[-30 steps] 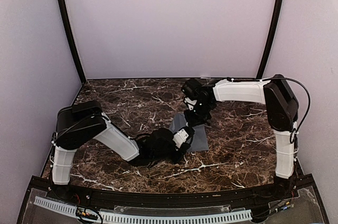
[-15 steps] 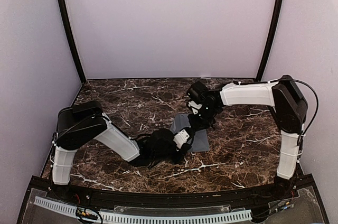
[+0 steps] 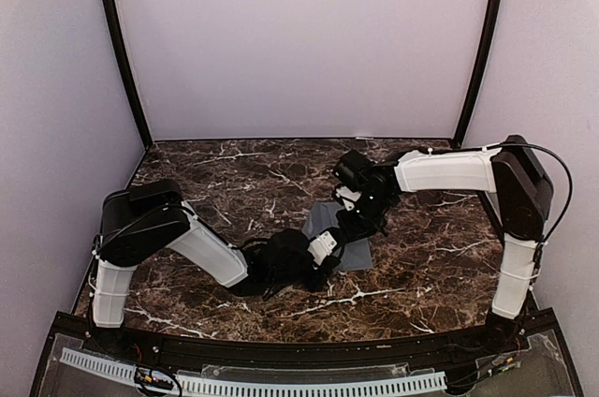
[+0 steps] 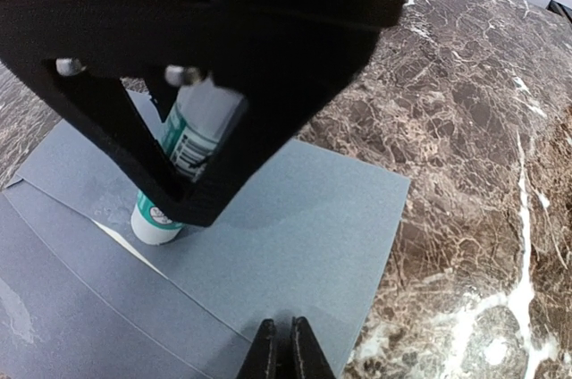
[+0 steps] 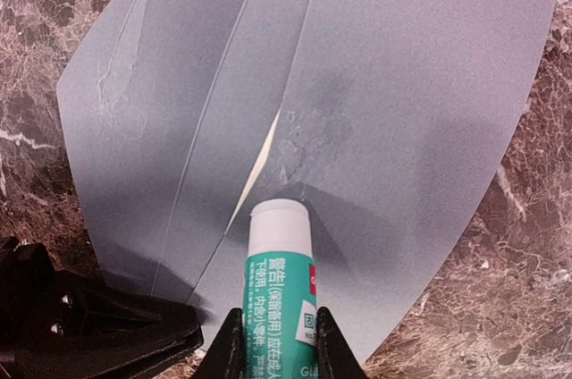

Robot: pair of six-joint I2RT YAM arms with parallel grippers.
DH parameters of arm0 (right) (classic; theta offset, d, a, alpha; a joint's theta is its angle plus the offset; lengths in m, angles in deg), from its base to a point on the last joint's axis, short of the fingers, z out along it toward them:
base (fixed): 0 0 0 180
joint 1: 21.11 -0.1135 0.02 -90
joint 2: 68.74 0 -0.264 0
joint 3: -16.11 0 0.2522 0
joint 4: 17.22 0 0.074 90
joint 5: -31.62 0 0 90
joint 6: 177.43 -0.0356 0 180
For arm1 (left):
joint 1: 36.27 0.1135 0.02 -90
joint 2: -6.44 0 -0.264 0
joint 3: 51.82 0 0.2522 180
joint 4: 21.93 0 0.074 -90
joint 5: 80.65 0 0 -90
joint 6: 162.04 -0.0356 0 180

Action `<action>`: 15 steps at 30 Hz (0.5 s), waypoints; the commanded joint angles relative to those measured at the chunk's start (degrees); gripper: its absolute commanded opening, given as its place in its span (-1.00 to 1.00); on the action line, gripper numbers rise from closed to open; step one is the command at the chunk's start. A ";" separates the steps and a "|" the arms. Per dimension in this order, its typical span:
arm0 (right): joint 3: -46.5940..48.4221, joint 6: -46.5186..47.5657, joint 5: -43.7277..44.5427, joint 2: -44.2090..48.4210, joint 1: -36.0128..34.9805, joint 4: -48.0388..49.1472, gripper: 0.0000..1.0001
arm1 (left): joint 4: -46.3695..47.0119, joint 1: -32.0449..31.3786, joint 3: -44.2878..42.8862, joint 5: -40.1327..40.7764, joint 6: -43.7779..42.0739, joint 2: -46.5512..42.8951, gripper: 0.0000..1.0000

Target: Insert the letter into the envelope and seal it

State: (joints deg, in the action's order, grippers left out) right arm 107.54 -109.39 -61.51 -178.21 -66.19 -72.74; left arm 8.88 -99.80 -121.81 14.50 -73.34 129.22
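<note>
Low, right arm [image 3: 445,170] over envelope [image 3: 357,253].

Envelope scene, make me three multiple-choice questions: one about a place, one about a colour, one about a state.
1. The tip of the glue stick rests on: A a plate; B the envelope; C a box.
2. The envelope is: A grey; B red; C yellow.
3. The left fingers are: A spread wide; B shut; C around a cup.
Answers: 1 B, its white end meets the paper. 2 A, slate-grey in both wrist views. 3 B, the tips lie nearly together, just a narrow gap.
</note>
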 commanded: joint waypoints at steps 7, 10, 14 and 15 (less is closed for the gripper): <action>5.60 -0.64 2.96 -7.03 0.98 -5.30 -1.00 | -6.82 0.16 0.78 -0.93 -0.36 2.11 -0.86; 7.76 -0.04 2.96 -8.96 1.92 -5.35 -1.00 | -6.55 0.11 0.93 -1.21 -0.52 2.11 -0.86; 10.20 0.73 4.34 -11.18 3.09 -4.82 -1.00 | -6.11 0.16 1.15 -1.44 -0.46 2.11 -0.86; 10.76 0.91 4.34 -11.71 3.34 -4.80 -1.00 | -6.09 0.16 1.18 -1.45 -0.46 2.11 -0.86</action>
State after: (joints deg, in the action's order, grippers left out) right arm 117.62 -109.02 -59.59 -185.17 -64.29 -76.21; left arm 8.88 -99.76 -121.81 14.26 -73.14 129.22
